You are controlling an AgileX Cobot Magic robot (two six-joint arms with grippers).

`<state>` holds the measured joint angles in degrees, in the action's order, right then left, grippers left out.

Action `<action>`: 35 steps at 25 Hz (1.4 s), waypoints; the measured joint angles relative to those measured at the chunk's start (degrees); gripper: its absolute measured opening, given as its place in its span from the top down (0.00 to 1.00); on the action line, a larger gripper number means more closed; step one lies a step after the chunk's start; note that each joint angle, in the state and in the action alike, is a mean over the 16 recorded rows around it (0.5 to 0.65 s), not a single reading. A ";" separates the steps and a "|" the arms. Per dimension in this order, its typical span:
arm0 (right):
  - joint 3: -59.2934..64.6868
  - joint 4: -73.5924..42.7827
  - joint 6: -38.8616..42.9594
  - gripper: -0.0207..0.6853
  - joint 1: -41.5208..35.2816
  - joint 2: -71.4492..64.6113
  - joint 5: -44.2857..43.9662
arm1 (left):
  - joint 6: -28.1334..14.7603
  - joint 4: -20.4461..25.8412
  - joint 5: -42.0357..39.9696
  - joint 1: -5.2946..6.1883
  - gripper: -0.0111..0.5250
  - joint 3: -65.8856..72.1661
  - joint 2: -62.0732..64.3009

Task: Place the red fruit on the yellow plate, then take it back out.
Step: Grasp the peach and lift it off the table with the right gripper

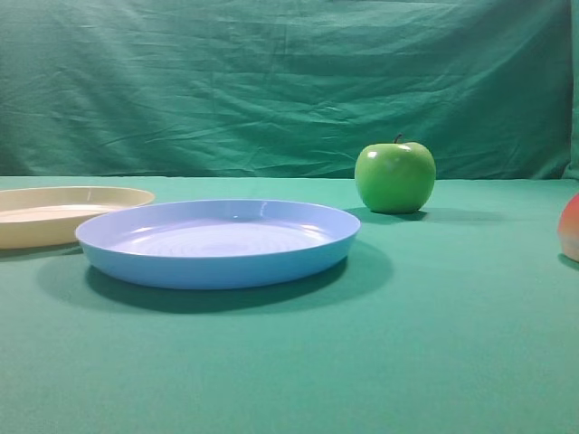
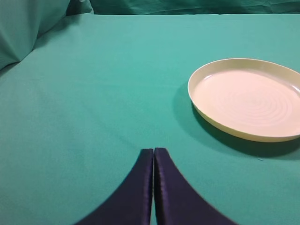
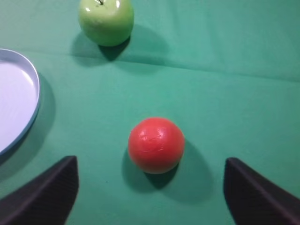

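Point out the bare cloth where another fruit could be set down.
Bare cloth lies in front of the blue plate, and between it and the red fruit. It is crowded where the yellow plate meets the blue one.

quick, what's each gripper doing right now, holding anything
left gripper: shut, holding nothing.
right gripper: open, holding nothing; the round red fruit sits on the green cloth ahead of its fingers.

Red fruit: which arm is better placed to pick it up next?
Right. Its open tool hangs over the red fruit, which lies on the cloth between the fingers. The left tool is shut beside the yellow plate, with no fruit in view.
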<state>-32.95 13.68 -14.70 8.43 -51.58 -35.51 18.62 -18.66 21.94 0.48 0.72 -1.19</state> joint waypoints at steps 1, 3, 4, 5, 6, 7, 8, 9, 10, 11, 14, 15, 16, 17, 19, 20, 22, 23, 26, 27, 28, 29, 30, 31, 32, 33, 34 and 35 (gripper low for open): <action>-0.12 0.00 -0.02 0.15 0.00 -1.14 0.11 | 0.00 0.00 0.00 0.00 0.98 0.00 0.00; -0.28 0.02 -0.05 0.08 0.00 -3.51 0.44 | 0.00 0.00 0.00 0.00 0.98 0.00 0.00; -0.35 0.03 -0.06 0.06 0.00 -4.77 0.66 | 0.00 0.00 0.00 0.00 0.98 0.00 0.00; -0.42 0.06 -0.07 0.04 0.00 -6.05 0.90 | 0.00 0.00 0.00 0.00 0.98 0.00 0.00; -0.53 0.08 -0.07 0.03 0.00 -7.41 1.17 | 0.00 0.00 0.00 0.00 0.98 0.00 0.00; -0.66 0.10 -0.08 0.03 0.00 -8.82 1.47 | 0.00 0.00 0.00 0.00 0.98 0.00 0.00; -0.83 0.13 -0.09 0.03 0.00 -10.28 1.80 | 0.00 0.00 0.00 0.00 0.98 0.00 0.00; -1.06 0.15 -0.09 0.02 0.00 -11.81 2.15 | 0.00 0.00 0.00 0.00 0.98 0.00 0.00; -1.35 0.19 -0.09 0.02 0.00 -13.42 2.53 | 0.00 0.00 0.00 0.00 0.98 0.00 0.00; -1.68 0.22 -0.09 0.02 0.00 -15.09 2.94 | 0.00 0.00 0.00 0.00 0.98 0.00 0.00; -2.98 0.33 -0.09 0.02 0.00 -20.38 4.19 | 0.00 0.00 0.00 0.00 0.98 0.00 0.00; -3.50 0.37 -0.09 0.02 0.00 -22.20 4.58 | 0.00 0.00 0.00 0.00 0.98 0.00 0.00; -4.07 0.42 -0.09 0.02 0.00 -24.03 4.93 | 0.00 0.00 0.00 0.00 0.98 0.00 0.00; -4.68 0.46 -0.09 0.02 0.00 -25.87 5.25 | 0.00 0.00 0.00 0.00 0.98 0.00 0.00; -5.97 0.55 -0.09 0.02 0.00 -29.44 5.79 | 0.00 0.00 0.00 0.00 0.98 0.00 0.00; -6.63 0.58 -0.11 0.02 0.00 -31.14 6.02 | 0.00 0.00 0.00 0.00 0.98 0.00 0.00; -7.94 0.63 -0.19 0.04 0.00 -34.31 6.36 | 0.00 0.00 0.00 0.00 0.98 0.00 0.00; -8.55 0.65 -0.24 0.06 0.00 -35.74 6.49 | 0.00 0.00 0.00 0.00 0.98 0.00 0.00; -10.21 0.71 -0.39 0.16 0.00 -39.32 6.46 | 0.00 0.00 0.00 0.00 0.98 0.00 0.00; -10.75 0.72 -0.44 0.20 0.00 -40.24 6.27 | 0.00 0.00 0.00 0.00 0.98 0.00 0.00; -11.32 0.73 -0.49 0.24 0.00 -41.05 5.98 | 0.00 0.00 0.00 0.00 0.98 0.00 0.00; -11.93 0.74 -0.54 0.28 0.00 -41.72 5.59 | 0.00 0.00 0.00 0.00 0.98 0.00 0.00; -12.62 0.75 -0.59 0.32 0.00 -42.27 5.11 | 0.00 0.00 0.00 0.00 0.98 0.00 0.00; -13.40 0.77 -0.64 0.36 0.00 -42.73 4.53 | 0.00 0.00 0.00 0.00 0.98 0.00 0.00; -14.26 0.79 -0.69 0.40 0.00 -43.07 3.87 | 0.00 0.00 0.00 0.00 0.98 0.00 0.00; -15.23 0.84 -0.74 0.44 0.00 -43.33 3.13 | 0.00 0.00 0.00 0.00 0.98 0.00 0.00; -16.32 0.93 -0.80 0.48 0.01 -43.51 2.34 | 0.00 0.00 0.00 0.00 0.98 0.00 0.00; -17.53 1.05 -0.89 0.52 0.03 -43.64 1.50 | 0.00 0.00 0.00 0.00 0.98 0.00 0.00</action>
<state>-50.48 14.73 -15.59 8.46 -95.22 -34.01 18.62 -18.66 21.94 0.48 0.72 -1.19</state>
